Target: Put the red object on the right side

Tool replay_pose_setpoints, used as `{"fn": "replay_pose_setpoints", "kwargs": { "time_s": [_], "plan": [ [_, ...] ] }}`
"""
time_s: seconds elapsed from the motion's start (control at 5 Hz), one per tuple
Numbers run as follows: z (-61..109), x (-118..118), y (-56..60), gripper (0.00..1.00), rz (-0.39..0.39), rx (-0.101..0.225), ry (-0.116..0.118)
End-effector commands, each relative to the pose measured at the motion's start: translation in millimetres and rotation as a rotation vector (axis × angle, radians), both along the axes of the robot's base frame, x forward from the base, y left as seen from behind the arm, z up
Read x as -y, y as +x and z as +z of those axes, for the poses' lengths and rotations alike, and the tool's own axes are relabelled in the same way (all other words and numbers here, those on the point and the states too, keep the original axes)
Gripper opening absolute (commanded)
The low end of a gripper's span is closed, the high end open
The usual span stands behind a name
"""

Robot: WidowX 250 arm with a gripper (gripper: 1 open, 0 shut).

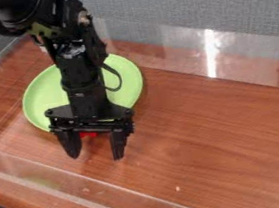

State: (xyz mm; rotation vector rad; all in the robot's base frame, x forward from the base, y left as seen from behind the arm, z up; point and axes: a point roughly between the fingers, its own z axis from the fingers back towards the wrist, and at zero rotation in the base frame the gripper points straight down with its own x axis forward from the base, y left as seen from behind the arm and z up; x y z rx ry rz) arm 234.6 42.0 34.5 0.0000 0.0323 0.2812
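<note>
Red object (96, 136) between the spread fingers of the downward-pointing end effector (95, 144).

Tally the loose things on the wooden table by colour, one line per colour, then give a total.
Red: 1, the irregularly shaped bright red object, seen between the fingers of the open tool.
Green: 1, the round lime-green plate.
Total: 2
</note>
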Motion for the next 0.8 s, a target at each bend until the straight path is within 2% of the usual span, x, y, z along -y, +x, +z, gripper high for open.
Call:
{"fn": "replay_pose_setpoints", "kwargs": {
  "time_s": [0.0, 0.2, 0.4, 0.6],
  "plan": [
    [6.5, -5.3, 0.9, 1.00, 0.040, 0.020, 0.007],
    [6.6, -8.5, -1.8, 1.00, 0.078, 0.012, 0.008],
    [9.2, -1.0, -1.5, 0.00, -0.014, 0.006, 0.006],
    [16.7, 6.7, -2.7, 0.00, -0.110, 0.008, 0.003]
  ]
}}
